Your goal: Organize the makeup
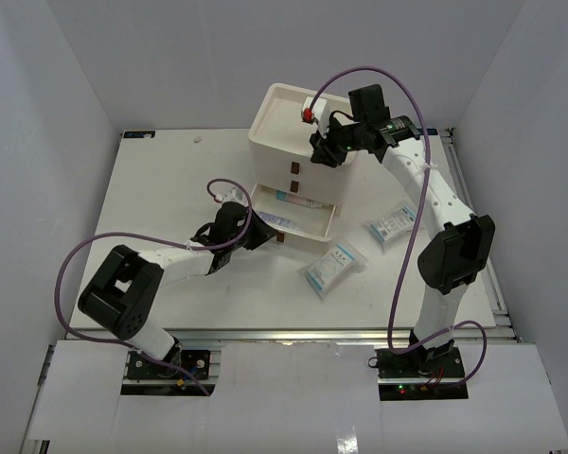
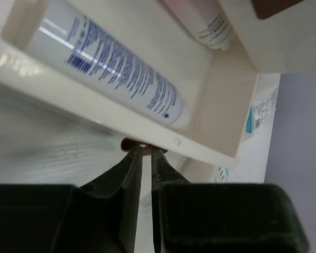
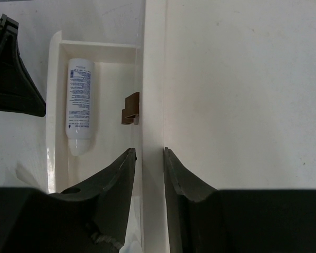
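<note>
The cream three-drawer box stands at the back centre with its bottom drawer pulled out. A white tube with blue print and a pink one lie in the drawer; the white one also shows in the left wrist view and the right wrist view. My left gripper is shut on the drawer's brown handle. My right gripper is closing on the box's front top rim. Two flat blue-and-white packets lie on the table to the right of the drawer. No sponges are in view.
The box's middle drawer handle sticks out below my right gripper. White walls close in the table on the left, back and right. A small white speck lies at the back left.
</note>
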`<state>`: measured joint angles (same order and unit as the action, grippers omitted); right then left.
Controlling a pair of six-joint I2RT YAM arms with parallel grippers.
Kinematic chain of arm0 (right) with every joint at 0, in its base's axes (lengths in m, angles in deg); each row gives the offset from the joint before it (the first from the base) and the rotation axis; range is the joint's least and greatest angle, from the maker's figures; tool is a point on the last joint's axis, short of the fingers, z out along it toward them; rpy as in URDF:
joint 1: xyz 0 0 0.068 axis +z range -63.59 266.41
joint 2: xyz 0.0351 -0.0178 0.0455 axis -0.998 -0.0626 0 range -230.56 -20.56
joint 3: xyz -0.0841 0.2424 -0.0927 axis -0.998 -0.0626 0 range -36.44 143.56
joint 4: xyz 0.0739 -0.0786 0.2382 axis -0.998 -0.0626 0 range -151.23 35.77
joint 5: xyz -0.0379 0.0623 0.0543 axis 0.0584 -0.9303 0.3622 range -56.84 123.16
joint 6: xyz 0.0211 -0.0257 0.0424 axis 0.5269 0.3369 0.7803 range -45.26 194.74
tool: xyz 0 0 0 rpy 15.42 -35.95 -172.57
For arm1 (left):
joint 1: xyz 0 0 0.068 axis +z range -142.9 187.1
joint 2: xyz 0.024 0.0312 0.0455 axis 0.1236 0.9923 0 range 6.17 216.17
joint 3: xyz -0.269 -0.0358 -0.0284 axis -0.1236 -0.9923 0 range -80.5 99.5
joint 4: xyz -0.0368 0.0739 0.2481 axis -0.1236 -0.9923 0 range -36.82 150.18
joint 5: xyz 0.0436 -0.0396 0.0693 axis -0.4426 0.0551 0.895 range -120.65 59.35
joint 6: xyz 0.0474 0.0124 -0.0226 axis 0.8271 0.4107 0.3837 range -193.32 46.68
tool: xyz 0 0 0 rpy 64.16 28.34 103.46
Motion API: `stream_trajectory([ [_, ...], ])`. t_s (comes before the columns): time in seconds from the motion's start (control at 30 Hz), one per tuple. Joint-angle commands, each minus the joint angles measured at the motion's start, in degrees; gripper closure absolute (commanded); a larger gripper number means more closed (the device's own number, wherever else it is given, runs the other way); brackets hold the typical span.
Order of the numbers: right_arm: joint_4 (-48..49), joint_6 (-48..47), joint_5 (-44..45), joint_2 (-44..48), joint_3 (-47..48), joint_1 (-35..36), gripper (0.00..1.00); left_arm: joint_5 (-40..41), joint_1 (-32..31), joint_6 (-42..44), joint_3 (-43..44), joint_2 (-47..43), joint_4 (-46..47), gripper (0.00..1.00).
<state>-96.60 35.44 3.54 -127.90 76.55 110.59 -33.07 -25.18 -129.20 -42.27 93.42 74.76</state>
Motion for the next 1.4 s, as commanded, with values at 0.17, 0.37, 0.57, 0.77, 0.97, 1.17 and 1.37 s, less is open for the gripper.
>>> stream_trajectory([
  [0.17, -0.27, 0.1, 0.08, -0.59, -0.76, 0.61, 0.68, 0.39, 0.56, 1.05, 9.02, 6.56, 1.66, 0.76],
  [0.37, -0.85, -0.06, -0.33, -0.92, -1.09, 0.71, 0.7, 0.73, 1.12, 1.76, 13.35, 9.84, 1.15, 0.76],
  [0.57, -1.4, -0.16, -0.7, -1.12, -1.81, 0.96, 0.71, 0.22, 3.02, 0.77, 18.64, 16.01, 1.33, 0.76],
  [0.77, -1.76, -0.25, -0.78, -0.48, -3.05, 0.96, 0.71, -1.35, 5.24, -2.56, 24.13, 21.74, 2.13, 0.76],
  [0.97, -1.84, -0.04, -0.94, 0.23, -3.68, 1.01, 0.71, -0.98, 5.95, -5.5, 26.22, 23.61, 3.56, 0.74],
  [1.17, -1.93, 0.01, -0.55, 0.62, -3.74, 0.96, 0.71, -0.31, 6.09, -13.15, 25.42, 24.89, 7.42, 0.72],
  [1.37, -1.95, -0.12, 0.15, 1.45, -4.01, 0.96, 0.7, 0.26, 6.12, -16.5, 25.03, 26.04, 11.17, 0.7],
])
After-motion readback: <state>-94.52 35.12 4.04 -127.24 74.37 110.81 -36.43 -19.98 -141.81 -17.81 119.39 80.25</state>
